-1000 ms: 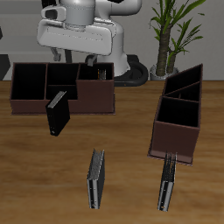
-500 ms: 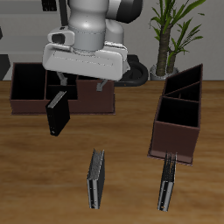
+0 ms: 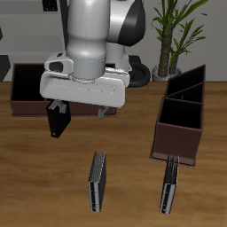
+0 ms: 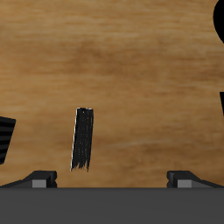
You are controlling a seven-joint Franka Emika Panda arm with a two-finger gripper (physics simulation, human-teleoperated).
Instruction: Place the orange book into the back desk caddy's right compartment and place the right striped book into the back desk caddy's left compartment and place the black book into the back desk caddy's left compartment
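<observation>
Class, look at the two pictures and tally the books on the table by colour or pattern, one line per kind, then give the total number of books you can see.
Striped books: 2, one nearer the black book, the other by the caddy with the slanted divider.
Black book: 1, partly behind the arm.
Orange books: 0 in view.
Total: 3 books visible.

Striped book (image 4: 82, 139) upright on wooden table (image 4: 140, 79) — end effector fingertips (image 4: 45, 178) apart.

The back caddy (image 3: 25, 89) is mostly hidden behind the arm (image 3: 89, 53). The black book (image 3: 58, 120), standing in front of that caddy, is partly covered too. The fingertips are visible in the wrist view.
</observation>
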